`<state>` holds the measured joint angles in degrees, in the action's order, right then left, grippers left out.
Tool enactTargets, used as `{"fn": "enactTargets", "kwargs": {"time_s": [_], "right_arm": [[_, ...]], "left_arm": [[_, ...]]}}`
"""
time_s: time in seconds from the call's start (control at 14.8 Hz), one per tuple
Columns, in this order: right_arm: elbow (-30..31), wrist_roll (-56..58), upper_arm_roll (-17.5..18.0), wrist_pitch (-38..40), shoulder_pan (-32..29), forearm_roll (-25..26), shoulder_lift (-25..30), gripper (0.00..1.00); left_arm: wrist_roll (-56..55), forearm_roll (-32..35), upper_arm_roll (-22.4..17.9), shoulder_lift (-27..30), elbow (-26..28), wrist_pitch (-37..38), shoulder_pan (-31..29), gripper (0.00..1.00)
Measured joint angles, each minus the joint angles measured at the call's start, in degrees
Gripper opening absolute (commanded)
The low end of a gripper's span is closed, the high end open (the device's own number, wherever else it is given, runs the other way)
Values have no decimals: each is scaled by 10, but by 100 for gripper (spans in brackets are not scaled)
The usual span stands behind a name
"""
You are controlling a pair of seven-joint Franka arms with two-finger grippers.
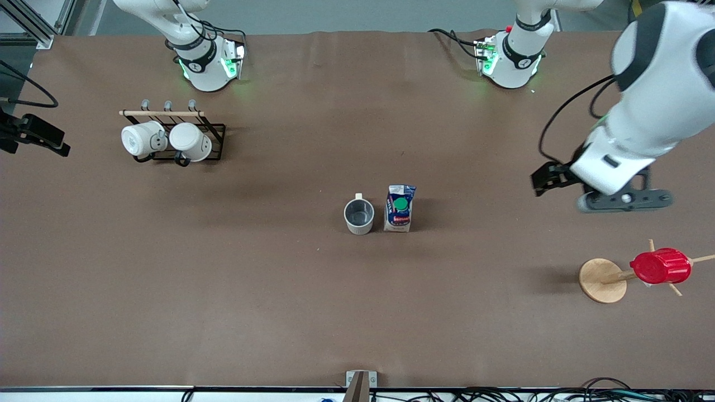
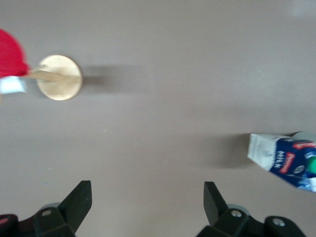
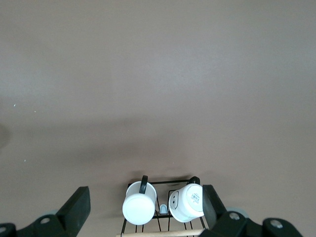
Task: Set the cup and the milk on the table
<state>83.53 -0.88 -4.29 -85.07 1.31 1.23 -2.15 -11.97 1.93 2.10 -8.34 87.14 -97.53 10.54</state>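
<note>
The cup (image 1: 358,216), pale grey with a darker inside, stands upright on the brown table (image 1: 279,290) near its middle. The milk (image 1: 400,207), a blue and white carton with a green cap, stands right beside it toward the left arm's end; I cannot tell whether they touch. The milk also shows in the left wrist view (image 2: 284,160). My left gripper (image 1: 624,199) (image 2: 147,197) is open and empty, in the air over bare table toward the left arm's end. My right gripper (image 3: 144,205) is open and empty, high above the mug rack; it is at the edge of the front view.
A black wire rack (image 1: 215,134) with two white mugs (image 1: 142,138) (image 1: 191,141) stands near the right arm's base. A red ribbed cup (image 1: 661,266) hangs on a wooden peg stand (image 1: 602,280) toward the left arm's end.
</note>
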Motion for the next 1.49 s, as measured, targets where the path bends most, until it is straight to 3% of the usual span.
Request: {"fn": "enactTargets", "kwargs": {"time_s": [0.2,0.61,1.49], "right_arm": [[0,0,0,0,0,0,0,100],[0,0,0,0,0,0,0,100],[0,0,0,0,0,0,0,100]], "left_arm": [[37,-1,-28,35,28,0,-4,100],[79,-10,-33,80,65,0,-44,100],[154,-12,-45,109,63,7,-71,99]]}}
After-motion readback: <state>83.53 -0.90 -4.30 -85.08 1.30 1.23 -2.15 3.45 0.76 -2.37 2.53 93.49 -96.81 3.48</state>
